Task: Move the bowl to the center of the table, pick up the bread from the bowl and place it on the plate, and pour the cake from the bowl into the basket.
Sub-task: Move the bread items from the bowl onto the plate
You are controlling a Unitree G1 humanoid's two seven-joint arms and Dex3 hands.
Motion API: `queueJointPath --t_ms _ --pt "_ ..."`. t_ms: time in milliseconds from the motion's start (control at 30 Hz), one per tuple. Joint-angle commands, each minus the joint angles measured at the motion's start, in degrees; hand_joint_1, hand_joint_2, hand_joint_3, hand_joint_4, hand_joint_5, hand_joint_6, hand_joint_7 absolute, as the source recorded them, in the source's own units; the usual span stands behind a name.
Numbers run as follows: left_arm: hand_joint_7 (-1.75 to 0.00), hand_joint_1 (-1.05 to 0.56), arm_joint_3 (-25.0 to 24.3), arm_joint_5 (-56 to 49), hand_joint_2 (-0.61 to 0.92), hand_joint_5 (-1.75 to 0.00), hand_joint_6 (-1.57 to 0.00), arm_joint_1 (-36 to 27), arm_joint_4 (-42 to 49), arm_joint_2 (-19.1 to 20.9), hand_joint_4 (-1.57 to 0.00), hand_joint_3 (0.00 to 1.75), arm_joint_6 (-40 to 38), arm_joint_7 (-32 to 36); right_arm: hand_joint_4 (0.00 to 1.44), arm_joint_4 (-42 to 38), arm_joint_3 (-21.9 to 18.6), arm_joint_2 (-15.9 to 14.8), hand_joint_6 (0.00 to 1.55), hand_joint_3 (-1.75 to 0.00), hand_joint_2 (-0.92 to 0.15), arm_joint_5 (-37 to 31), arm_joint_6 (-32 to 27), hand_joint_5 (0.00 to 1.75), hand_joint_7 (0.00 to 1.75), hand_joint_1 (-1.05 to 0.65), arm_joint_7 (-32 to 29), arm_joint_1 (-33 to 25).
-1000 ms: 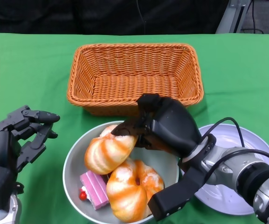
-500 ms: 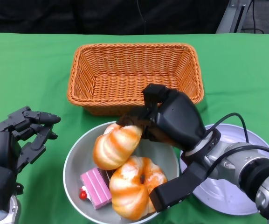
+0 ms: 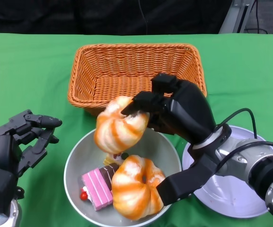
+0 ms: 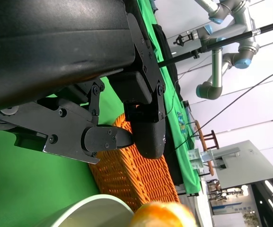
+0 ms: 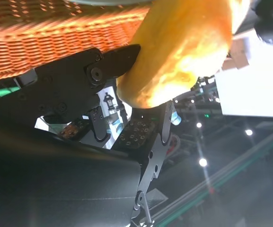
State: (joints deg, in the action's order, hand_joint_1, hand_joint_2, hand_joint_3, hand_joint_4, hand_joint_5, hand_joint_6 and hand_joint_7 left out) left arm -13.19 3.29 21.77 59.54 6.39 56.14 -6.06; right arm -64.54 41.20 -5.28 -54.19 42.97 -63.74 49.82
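Gripping a bread roll (image 3: 121, 127) above the bowl (image 3: 74, 163), right robot hand (image 3: 174, 111), basket (image 3: 136, 71) behind, left robot hand (image 3: 20, 139) empty, fingers closed.

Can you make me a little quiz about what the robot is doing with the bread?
1. True or false: the right hand holds one bread roll up above the bowl.
2. What is inside the basket? A) cake B) nothing C) bread
3. Fill in: the pink cake lies in the ____.

Key: 1 true. 2 B. 3 bowl. The plate is bare too, and the left hand holds nothing.
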Motion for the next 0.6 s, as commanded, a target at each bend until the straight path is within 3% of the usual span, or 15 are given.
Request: queueJointPath --t_ms 33,600 --pt "-0.81 -0.12 0.1 -0.7 0.92 -1.37 -0.96 -0.9 0.2 1.3 -0.77 0.35 0.2 1.4 0.76 1.1 -1.9 -0.6 0.9 -0.01 -0.9 2.3 1.9 1.51 0.76 -0.13 1.4 0.6" --pt "-0.83 -0.1 -0.2 0.8 0.92 -1.38 -0.95 -0.6 0.3 0.9 -0.77 0.36 0.4 -0.5 0.87 5.2 -6.2 -3.6 0.94 -0.01 -0.91 3.4 3.2 1.34 0.76 -0.11 1.1 -1.3"
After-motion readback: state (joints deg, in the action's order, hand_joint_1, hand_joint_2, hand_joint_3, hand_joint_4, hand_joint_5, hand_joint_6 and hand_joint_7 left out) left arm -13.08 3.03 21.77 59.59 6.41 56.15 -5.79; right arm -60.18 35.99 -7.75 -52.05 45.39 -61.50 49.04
